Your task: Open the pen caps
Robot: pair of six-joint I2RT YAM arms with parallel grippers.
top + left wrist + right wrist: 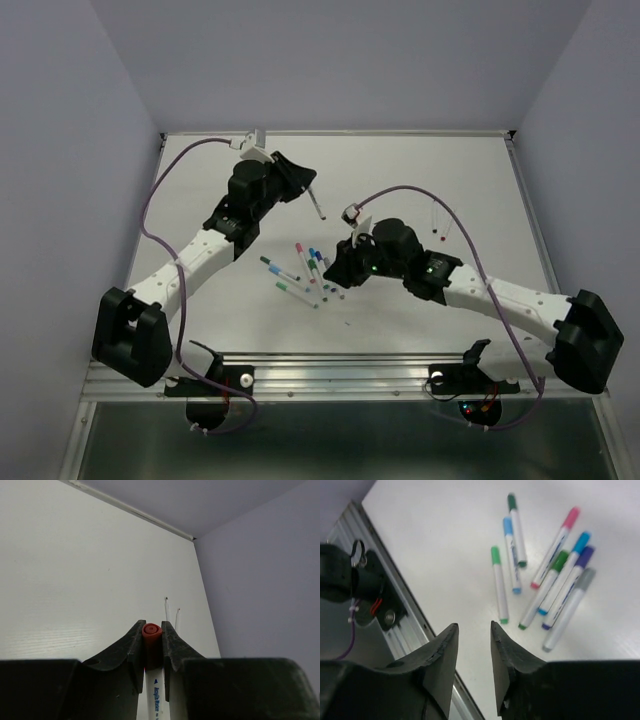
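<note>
**Left jaws pinch a red-capped pen; right jaws stand apart above the pile**

The white table (450,170) carries both arms. The left arm (200,250) reaches toward the far left. The right arm (500,295) stretches in from the right toward the middle.

The left gripper (151,625) is raised above the table, its jaws clamped on a white pen (157,695). The pen's red cap (151,632) sits on the barrel and pokes out between the fingertips.

The right gripper (473,627) hangs over the near part of the table with its jaws apart and nothing between them.

Beside it a cluster of capped pens (555,580) lies flat on the table, some touching. Their pen caps (571,515) are all on, in pink, blue, green, purple and grey.

Two thin white barrels (438,222) lie side by side well apart from the cluster, toward the far right.
</note>
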